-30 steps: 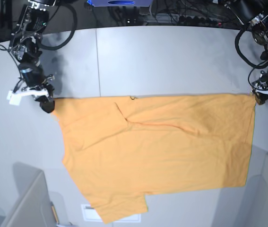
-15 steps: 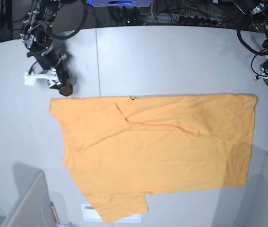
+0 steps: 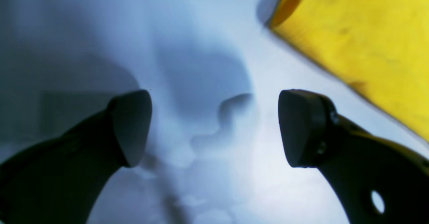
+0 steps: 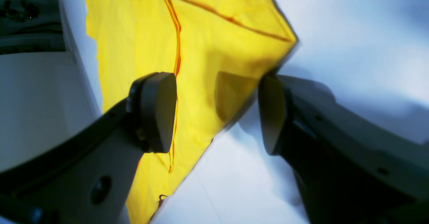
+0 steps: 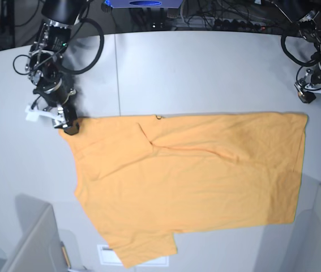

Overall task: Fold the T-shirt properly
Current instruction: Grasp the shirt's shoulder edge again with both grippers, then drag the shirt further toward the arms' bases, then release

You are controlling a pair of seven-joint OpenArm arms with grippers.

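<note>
We see bare table (image 5: 205, 73) behind the T-shirt (image 5: 194, 181), open for passing. Grey panels (image 5: 33, 243) crowd both near corners. Cables (image 5: 217, 22) line the far edge. Left gripper (image 3: 214, 126) has clear table between its pads; right gripper (image 4: 216, 111) straddles the shirt's corner.

grey table (image 5: 205, 73), T-shirt (image 5: 205, 175) spread flat
</note>
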